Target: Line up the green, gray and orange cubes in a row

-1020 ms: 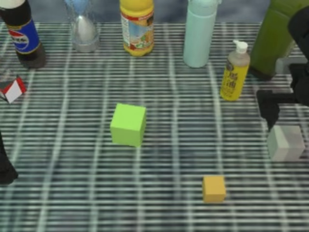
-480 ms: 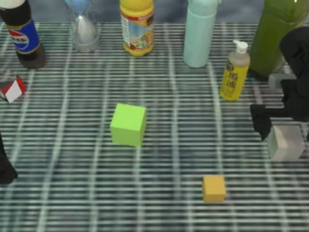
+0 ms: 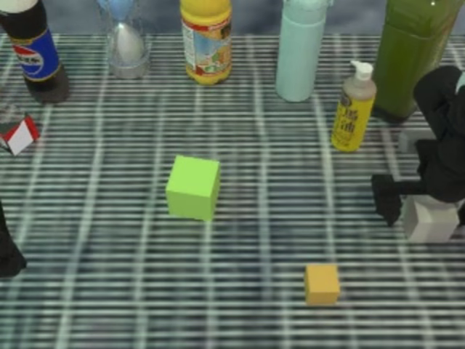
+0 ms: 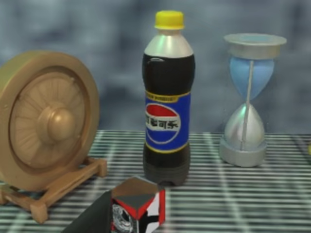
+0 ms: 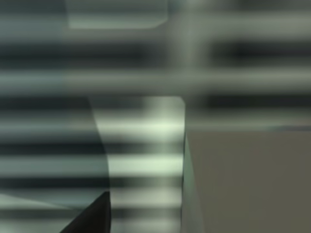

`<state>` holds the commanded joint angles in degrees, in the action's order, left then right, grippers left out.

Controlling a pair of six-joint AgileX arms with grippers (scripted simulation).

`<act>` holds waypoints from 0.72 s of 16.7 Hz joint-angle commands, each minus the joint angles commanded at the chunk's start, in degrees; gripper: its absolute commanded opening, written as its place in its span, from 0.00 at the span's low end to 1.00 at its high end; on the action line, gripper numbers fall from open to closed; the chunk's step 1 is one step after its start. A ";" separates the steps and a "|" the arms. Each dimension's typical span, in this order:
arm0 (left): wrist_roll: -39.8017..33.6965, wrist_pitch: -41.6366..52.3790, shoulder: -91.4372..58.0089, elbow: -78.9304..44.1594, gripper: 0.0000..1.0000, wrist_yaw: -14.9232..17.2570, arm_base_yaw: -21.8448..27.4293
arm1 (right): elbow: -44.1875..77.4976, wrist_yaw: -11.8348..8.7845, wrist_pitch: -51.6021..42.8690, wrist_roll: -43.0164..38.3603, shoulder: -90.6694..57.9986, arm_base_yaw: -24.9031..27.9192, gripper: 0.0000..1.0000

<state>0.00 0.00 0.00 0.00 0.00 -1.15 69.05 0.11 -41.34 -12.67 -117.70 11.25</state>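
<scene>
The gray cube (image 3: 430, 222) sits at the table's right edge, and my right gripper (image 3: 425, 207) is open around it, one dark finger (image 3: 386, 197) standing clear of its left side. In the right wrist view the gray cube (image 5: 248, 179) fills one side, with a dark fingertip (image 5: 95, 218) apart from it. The green cube (image 3: 193, 187) rests left of centre. Near the front, right of centre, lies the orange cube (image 3: 322, 283). My left arm (image 3: 7, 251) stays parked at the left edge.
Along the back stand a cola bottle (image 3: 33, 47), an hourglass (image 3: 127, 43), a yellow juice bottle (image 3: 206, 40), a pale teal bottle (image 3: 299, 51), a yellow pump bottle (image 3: 354, 109) and a tall green bottle (image 3: 410, 54). A red-and-white box (image 3: 20, 135) lies far left.
My right gripper has shifted toward the front and come down around the gray cube, uncovering more of the tall green bottle. The cubes have not moved.
</scene>
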 joint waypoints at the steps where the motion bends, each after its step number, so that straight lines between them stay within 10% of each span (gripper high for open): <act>1: 0.00 0.00 0.00 0.00 1.00 0.00 0.00 | 0.00 0.00 0.00 0.00 0.00 0.00 1.00; 12: 0.00 0.00 0.00 0.00 1.00 0.00 0.00 | 0.00 0.00 0.00 0.00 0.00 0.00 0.17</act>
<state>0.00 0.00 0.00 0.00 0.00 -1.15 69.05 0.11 -41.34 -12.67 -117.70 11.25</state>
